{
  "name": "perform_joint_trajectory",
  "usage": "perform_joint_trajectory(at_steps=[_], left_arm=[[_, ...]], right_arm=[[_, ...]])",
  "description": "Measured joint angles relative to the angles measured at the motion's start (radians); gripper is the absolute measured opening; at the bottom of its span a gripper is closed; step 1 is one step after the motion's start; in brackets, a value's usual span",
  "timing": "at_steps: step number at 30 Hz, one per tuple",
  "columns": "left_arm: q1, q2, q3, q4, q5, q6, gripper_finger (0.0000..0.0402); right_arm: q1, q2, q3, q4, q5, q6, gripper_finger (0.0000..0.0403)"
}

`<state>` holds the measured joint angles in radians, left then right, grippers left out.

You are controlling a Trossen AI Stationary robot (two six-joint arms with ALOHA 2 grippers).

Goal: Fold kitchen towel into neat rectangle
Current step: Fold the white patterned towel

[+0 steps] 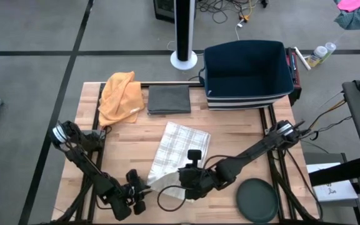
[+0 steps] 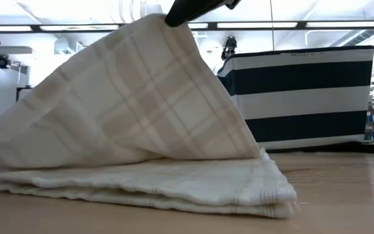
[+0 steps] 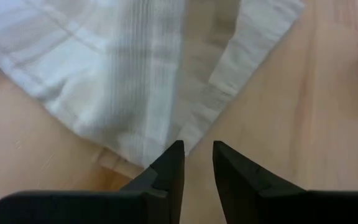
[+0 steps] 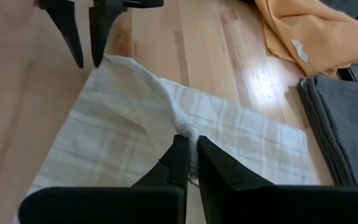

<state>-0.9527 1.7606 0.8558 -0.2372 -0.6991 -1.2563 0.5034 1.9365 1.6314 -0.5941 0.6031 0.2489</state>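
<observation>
The white plaid kitchen towel lies folded on the wooden table. Its lower layers rest flat, and its top layer rises like a tent. My right gripper is shut on the peak of that layer, above the towel's near end. My left gripper stands at the towel's near left corner. It is open by a narrow gap, with only bare wood between its fingers. The right wrist view shows it beyond the towel. My right gripper pinches a bunched bit of the top layer's edge between its two fingers, slanting down from the table's right. The lifted layer slopes down taut from the fingers to the layers on the table. My left gripper: whether a fingertip touches the corner I cannot tell.
An orange cloth and a folded grey cloth lie at the far edge. A navy striped bin stands at the far right. A dark round disc lies near right. Bare wood shows to the towel's left and right.
</observation>
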Motion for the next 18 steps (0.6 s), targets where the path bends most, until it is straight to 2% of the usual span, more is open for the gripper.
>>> perform_joint_trajectory(at_steps=[6,9,14,18], left_arm=[[0.004,0.019,0.000,-0.005,0.006,-0.025,0.0075],[0.008,0.032,-0.001,-0.016,0.024,-0.108,0.0075],[0.007,0.038,0.002,-0.060,0.118,-0.270,0.0075],[-0.021,0.041,0.011,-0.069,0.064,-0.305,0.0075]], right_arm=[[-0.006,-0.011,0.000,0.006,0.001,-0.002,0.0013],[-0.008,-0.009,0.000,0.004,0.001,0.002,0.0013],[-0.009,-0.008,0.000,0.005,0.001,0.003,0.0013],[-0.009,-0.007,0.000,0.005,0.001,0.005,0.0013]])
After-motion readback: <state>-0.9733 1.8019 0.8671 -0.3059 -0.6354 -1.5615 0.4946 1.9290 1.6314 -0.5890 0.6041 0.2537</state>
